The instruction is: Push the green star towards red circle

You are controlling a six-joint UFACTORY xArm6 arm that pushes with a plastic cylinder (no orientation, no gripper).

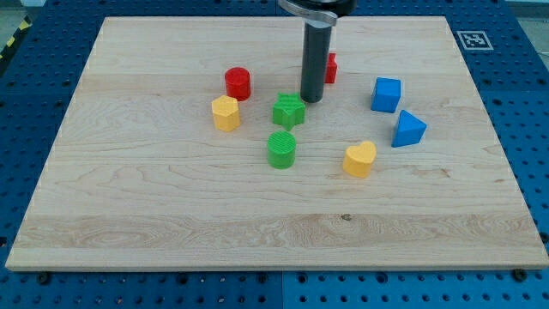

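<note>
Nearest the view's bottom, the wooden table shows bare grain. Next up, a yellow heart sits right of centre, and a green cylinder lies to its left, near the middle. Further back, a blue triangular block stands at the view's right, and a yellow hexagonal block at the left. The green star sits directly above the green cylinder, apart from it. My tip is down at the star's upper-right corner, just beside it; whether it touches cannot be told. The rod rises straight toward the view's top. No pincer is fitted on this arm, so there is no open or closed state to record. The red circle lies up and left of the star, just above the yellow hexagonal block, close to it. A blue cube sits right of the rod. Farthest back, a red block is partly hidden behind the rod; shape unclear.
</note>
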